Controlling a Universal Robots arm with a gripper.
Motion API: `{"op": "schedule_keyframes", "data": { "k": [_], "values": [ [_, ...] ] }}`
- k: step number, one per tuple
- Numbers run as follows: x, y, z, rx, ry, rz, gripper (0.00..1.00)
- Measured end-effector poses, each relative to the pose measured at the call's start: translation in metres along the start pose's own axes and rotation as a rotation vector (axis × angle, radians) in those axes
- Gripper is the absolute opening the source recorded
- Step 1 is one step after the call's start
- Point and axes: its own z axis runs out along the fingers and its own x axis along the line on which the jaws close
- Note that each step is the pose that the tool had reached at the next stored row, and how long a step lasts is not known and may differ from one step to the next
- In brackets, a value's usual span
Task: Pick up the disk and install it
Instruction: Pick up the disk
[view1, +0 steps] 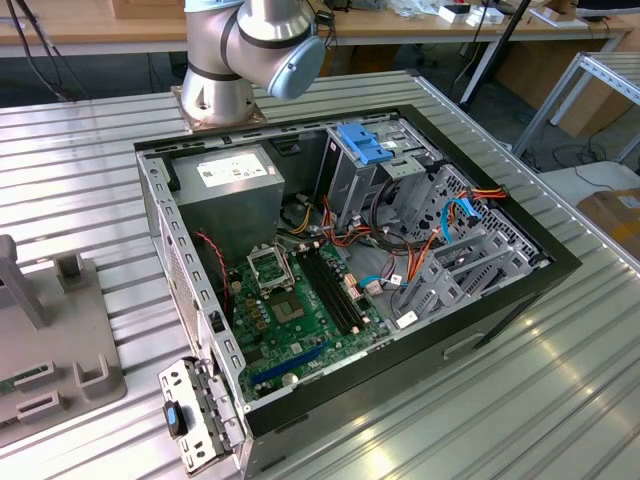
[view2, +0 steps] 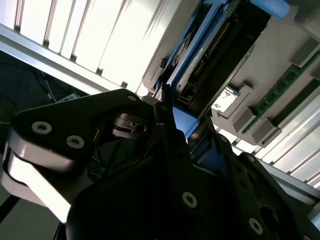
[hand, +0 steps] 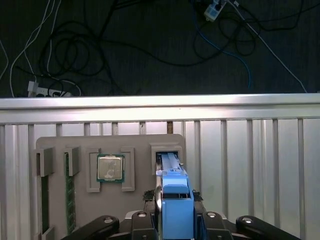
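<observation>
The disk (hand: 174, 182) is a grey drive in a bright blue carrier. It stands on edge over an upright slot of the grey parts tray (hand: 140, 142). In the first wrist view my gripper (hand: 175, 199) is shut on the carrier's blue end, one dark finger on each side. The second wrist view shows the disk (view2: 220, 45) reaching from my gripper (view2: 175, 117) toward the tray (view2: 285, 47). I cannot tell whether the disk's far edge still sits in the slot.
A processor chip (hand: 110, 167) and memory sticks (hand: 69, 195) lie in tray pockets beside the disk. The open computer case (view1: 500, 300) lies on the ribbed metal table (view1: 80, 170), with a blue-latched drive bay (view1: 365, 145) inside. The arm's base (view1: 215, 95) stands behind it. Cables lie on the floor past the table edge (hand: 160, 102).
</observation>
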Motion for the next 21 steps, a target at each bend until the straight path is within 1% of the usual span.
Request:
{"op": "schedule_keyframes", "data": {
  "k": [10,14,15,17,18,20,21],
  "values": [
    [0.0,0.0,-0.0005,-0.0001,0.0,-0.003,0.37],
    [-0.0003,0.0001,-0.0064,-0.0002,0.0001,-0.003,0.37],
    [-0.0005,0.0002,-0.0097,-0.0001,0.0001,-0.003,0.37],
    [-0.0006,0.0002,-0.0131,-0.0001,0.0001,-0.003,0.37],
    [-0.0008,0.0003,-0.0165,-0.0002,0.0001,-0.003,0.37],
    [-0.001,0.0003,-0.0207,-0.0002,0.0001,-0.003,0.37],
    [-0.0011,0.0004,-0.0242,-0.0001,0.0,-0.003,0.37]
  ]
}}
